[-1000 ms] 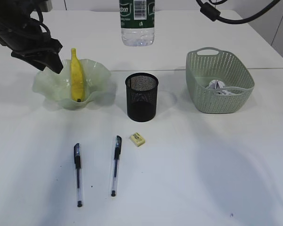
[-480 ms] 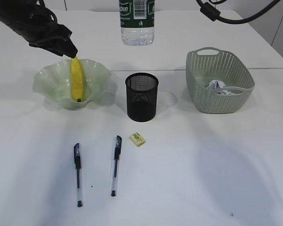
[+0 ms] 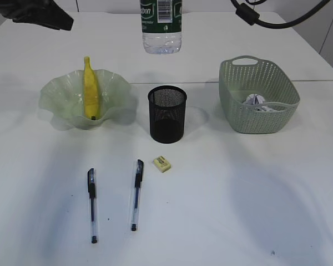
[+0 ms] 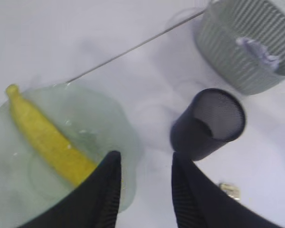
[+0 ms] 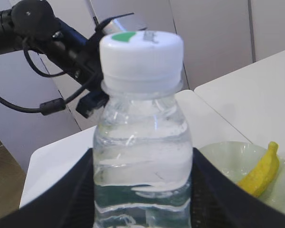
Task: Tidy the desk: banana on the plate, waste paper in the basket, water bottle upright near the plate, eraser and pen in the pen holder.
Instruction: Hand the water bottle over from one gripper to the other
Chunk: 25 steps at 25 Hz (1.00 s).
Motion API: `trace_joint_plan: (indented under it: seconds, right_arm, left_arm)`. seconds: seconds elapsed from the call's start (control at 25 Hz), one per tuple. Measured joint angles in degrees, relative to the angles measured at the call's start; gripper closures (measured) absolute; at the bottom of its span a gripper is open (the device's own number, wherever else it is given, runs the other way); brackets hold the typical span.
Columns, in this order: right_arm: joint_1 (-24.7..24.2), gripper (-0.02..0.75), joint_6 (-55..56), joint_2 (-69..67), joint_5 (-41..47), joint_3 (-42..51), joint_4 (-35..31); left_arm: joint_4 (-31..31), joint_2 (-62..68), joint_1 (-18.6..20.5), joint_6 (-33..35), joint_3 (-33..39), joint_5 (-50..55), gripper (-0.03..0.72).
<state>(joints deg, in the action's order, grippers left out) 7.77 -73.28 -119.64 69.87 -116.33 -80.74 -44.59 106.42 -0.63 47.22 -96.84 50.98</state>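
Observation:
The banana (image 3: 90, 91) lies in the green plate (image 3: 116, 88); both also show in the left wrist view, banana (image 4: 42, 137) and plate (image 4: 109, 123). My left gripper (image 4: 145, 159) is open and empty, high above the plate's edge, at the exterior view's top left (image 3: 64, 22). My right gripper (image 5: 142, 190) is shut on the upright water bottle (image 5: 142, 142), seen behind the pen holder in the exterior view (image 3: 161, 27). The black mesh pen holder (image 3: 167, 113) stands mid-table. The eraser (image 3: 161, 163) and two pens (image 3: 91, 205) (image 3: 136, 194) lie in front of it. Waste paper (image 3: 255, 101) is in the basket (image 3: 259, 119).
The table seam runs behind the plate and basket. The right arm's cable (image 3: 250, 14) hangs at the top. The left arm (image 5: 52, 33) shows behind the bottle in the right wrist view.
My left gripper has risen up and back from the plate's rim to the top left corner. The banana stays in the plate. The bottle has not moved.

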Motion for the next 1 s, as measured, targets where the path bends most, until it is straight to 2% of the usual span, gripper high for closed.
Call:
trace_joint_plan:
  seconds: [0.12,0.28,0.52,0.76,1.0]
  right_arm:
    - [0.0,0.358,-0.1,0.0,0.0,0.0,0.0]
    - [0.0,0.358,-0.1,0.0,0.0,0.0,0.0]
    - [0.0,0.359,-0.2,0.0,0.0,0.0,0.0]
    - [0.0,0.359,-0.3,0.0,0.0,0.0,0.0]
    - [0.0,0.359,-1.0,0.0,0.0,0.0,0.0]
  left_arm:
    - [-10.0,-0.1,1.6,8.8,0.0,5.5,0.441]
    - [-18.4,-0.1,2.2,18.8,0.0,12.4,0.442]
    - [-23.7,-0.1,3.2,25.6,1.0,17.7,0.445]
    - [-31.5,-0.1,8.0,35.0,10.7,17.5,0.445]
    - [-36.3,-0.3,8.1,45.6,19.9,17.4,0.445]
